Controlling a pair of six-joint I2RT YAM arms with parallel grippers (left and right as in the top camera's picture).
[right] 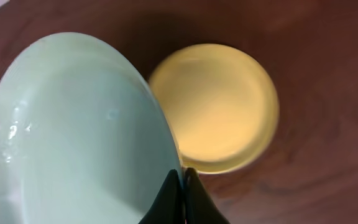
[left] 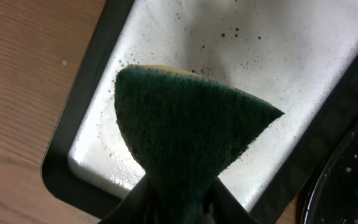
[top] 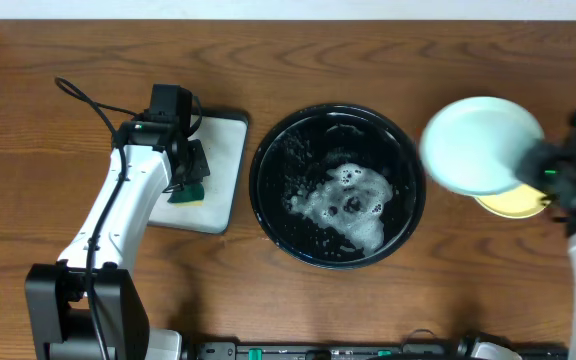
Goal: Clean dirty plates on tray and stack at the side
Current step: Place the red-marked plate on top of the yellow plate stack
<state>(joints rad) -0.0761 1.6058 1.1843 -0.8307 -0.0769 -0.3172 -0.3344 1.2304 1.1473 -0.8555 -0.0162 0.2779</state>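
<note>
Surface: a brown wood-grain tabletop (top: 368, 300) with a matt finish and grain running side to side; a pale strip borders it at 12 o'clock (its nature cannot be told). At the centre lies the black tray (top: 408, 215), which is round and glossy with a raised rim. White foam (top: 353, 205) is pooled over its middle and scattered droplets lie toward its 10 o'clock; no plate rests in it. At the tray's 9 o'clock, just beside it, sits a white-grey tray (top: 223, 170), rectangular with rounded corners and a dark rim, its pale floor speckled with dark spots in the left wrist view. The left gripper (left: 179, 208) is clamped on a sponge (left: 185, 124), whose dark green scouring face is coarse and fibrous, with a yellow edge showing behind; the sponge hangs over the white-grey tray. At the black tray's 3 o'clock the right gripper (right: 182, 193) pinches the rim of the mint-green plate (right: 79, 137), jaws almost together. That plate is shallow, smooth and tilted, with wet glints near its edge. The yellow plate (right: 219, 106) lies flat on the bare wood at the mint-green plate's 4 o'clock in the overhead view, partly covered by it; contact between the two cannot be determined.
</note>
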